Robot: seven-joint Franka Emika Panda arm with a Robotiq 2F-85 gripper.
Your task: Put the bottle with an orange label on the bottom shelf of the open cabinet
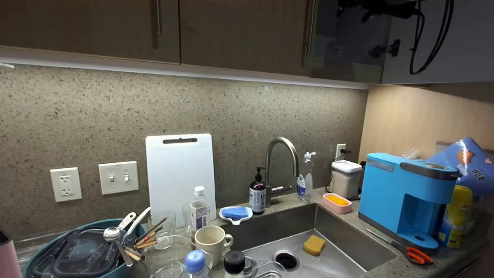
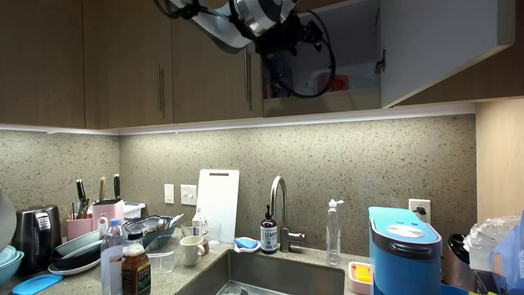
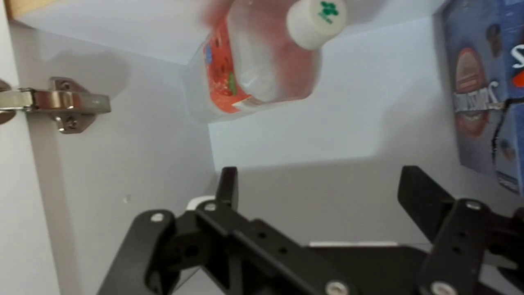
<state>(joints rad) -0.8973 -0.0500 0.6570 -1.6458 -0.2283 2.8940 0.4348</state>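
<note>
The bottle (image 3: pixel 262 57), clear with an orange-red label and white cap, lies tilted or on its side inside the open cabinet in the wrist view. Its cap points towards the camera. In an exterior view the bottle's red label (image 2: pixel 338 82) shows at the bottom shelf (image 2: pixel 323 104) of the cabinet (image 2: pixel 352 45), partly behind a cable loop. The cabinet's dim interior shows in the other picture too (image 1: pixel 347 34). My gripper (image 3: pixel 319 178) is open and empty in the wrist view. It hangs before the cabinet opening in both exterior views (image 1: pixel 353 13) (image 2: pixel 306 44).
A blue box stands inside the cabinet at its side wall. The cabinet door (image 2: pixel 442 45) stands open, with a metal hinge (image 3: pixel 73 104). Below are the sink (image 1: pixel 308 255), faucet (image 1: pixel 283 143), blue appliance (image 1: pixel 405 193) and several bottles and dishes on the counter.
</note>
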